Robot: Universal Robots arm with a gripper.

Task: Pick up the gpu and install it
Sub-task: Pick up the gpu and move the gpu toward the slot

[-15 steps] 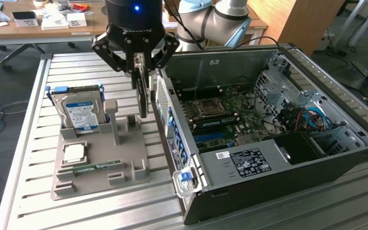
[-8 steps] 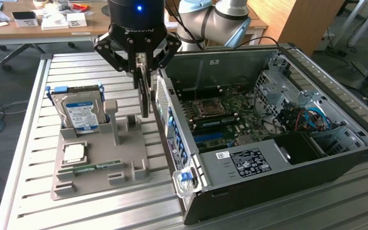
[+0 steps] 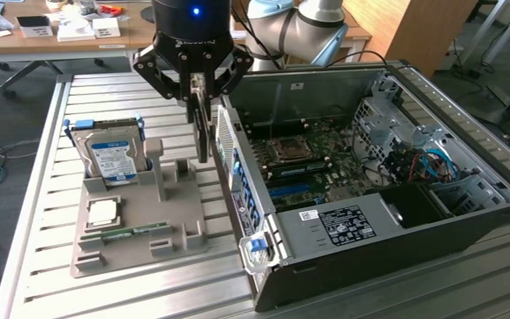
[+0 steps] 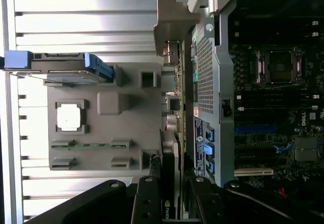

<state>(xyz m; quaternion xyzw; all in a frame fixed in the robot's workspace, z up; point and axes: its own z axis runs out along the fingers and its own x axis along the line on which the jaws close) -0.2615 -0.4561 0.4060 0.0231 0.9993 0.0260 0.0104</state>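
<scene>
The jaws are clamped on the gpu (image 3: 202, 129), held edge-on over the grey holder (image 3: 170, 209), just beside the open computer case (image 3: 432, 246). The pickup seems done. The card is not yet installed inside the case.

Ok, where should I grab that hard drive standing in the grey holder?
Probably by its exposed top edge, from straight above, pinching across the two flat faces. The hard drive stands upright in the grey holder, lower end sunk in the slot.
</scene>
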